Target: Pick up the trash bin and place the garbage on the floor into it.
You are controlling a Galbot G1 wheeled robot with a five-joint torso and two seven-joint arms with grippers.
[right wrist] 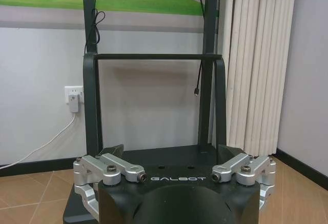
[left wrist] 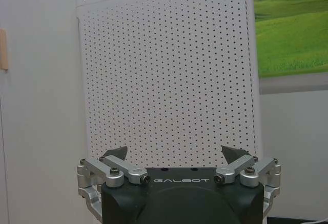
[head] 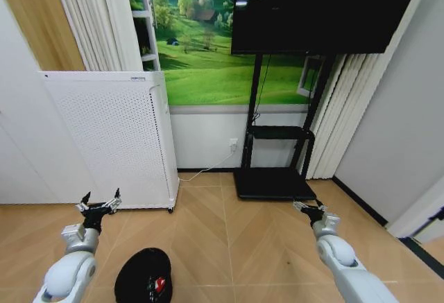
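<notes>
The trash bin (head: 143,276), round and black with a fine mesh wall, is seen standing on the floor (head: 229,240) at the lower edge of the head view, just inboard of the left arm. A crumpled red-and-white wrapper (head: 159,283) is seen inside it. The left gripper (head: 98,204) is held above the floor in front of the white perforated cabinet (head: 114,136), its fingers spread wide with nothing gripped. The right gripper (head: 310,209) is raised near the black TV stand (head: 274,157), likewise spread wide and empty. The floor is laid in warm wood herringbone. A dark screen (head: 319,8) is mounted on the stand, before a green meadow mural (head: 201,53) flanked by pale pleated curtains (head: 90,19).
</notes>
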